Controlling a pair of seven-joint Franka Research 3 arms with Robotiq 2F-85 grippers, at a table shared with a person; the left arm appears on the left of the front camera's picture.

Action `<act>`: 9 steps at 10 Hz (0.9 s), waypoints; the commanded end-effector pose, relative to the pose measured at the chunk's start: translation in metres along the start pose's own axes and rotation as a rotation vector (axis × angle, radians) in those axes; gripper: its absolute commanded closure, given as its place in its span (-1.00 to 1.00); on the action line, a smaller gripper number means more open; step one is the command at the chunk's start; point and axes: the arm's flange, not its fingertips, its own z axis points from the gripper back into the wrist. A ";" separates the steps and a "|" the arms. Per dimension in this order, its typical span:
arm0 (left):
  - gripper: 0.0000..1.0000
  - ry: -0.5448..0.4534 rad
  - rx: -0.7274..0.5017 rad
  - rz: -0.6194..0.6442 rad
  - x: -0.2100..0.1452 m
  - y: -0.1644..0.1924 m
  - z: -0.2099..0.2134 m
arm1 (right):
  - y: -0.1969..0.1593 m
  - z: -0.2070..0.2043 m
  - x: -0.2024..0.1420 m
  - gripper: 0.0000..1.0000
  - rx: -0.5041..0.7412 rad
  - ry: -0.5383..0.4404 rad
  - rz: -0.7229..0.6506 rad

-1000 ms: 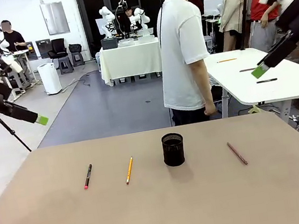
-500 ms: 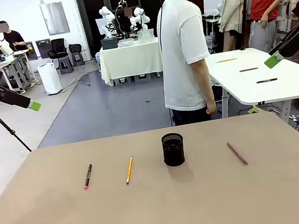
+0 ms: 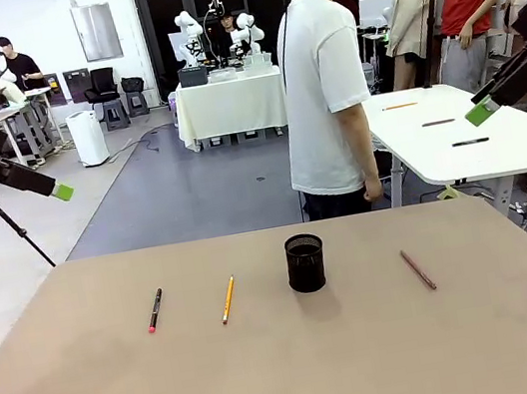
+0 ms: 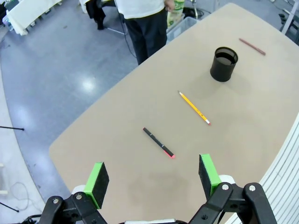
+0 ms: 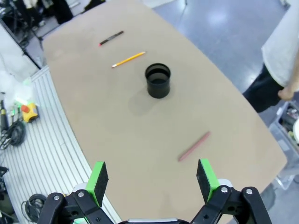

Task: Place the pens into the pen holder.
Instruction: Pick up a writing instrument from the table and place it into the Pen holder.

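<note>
A black mesh pen holder (image 3: 305, 262) stands upright near the table's middle. Three pens lie flat on the table: a black one with a red end (image 3: 155, 309), a yellow-orange one (image 3: 228, 299), and a reddish-brown one (image 3: 417, 269) right of the holder. The left wrist view shows the holder (image 4: 224, 64), black pen (image 4: 158, 142), yellow pen (image 4: 194, 107) and reddish pen (image 4: 252, 46); the right wrist view shows the holder (image 5: 158, 80), reddish pen (image 5: 194, 146), yellow pen (image 5: 128, 59) and black pen (image 5: 111, 38). My left gripper (image 4: 154, 176) and right gripper (image 5: 153, 176) are open and empty, high above the table's sides.
A person in a white shirt (image 3: 323, 96) stands at the far edge, behind the holder. A white table (image 3: 456, 139) with several pens on it stands at the back right. The tan table (image 3: 293, 374) has open surface around the pens.
Both arms rose and pulled outward over the second, then settled slightly. The pens and the holder have not moved.
</note>
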 end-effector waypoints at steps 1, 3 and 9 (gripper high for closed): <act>-1.00 -0.033 -0.047 0.038 0.007 0.014 0.009 | -0.018 0.015 -0.002 -1.00 0.069 -0.023 0.047; -1.00 -0.040 -0.048 0.017 0.022 0.015 0.017 | -0.028 0.011 -0.011 -1.00 0.054 0.004 0.052; -1.00 -0.022 -0.047 0.011 0.030 0.010 0.015 | -0.040 0.009 -0.021 -1.00 -0.007 0.015 0.013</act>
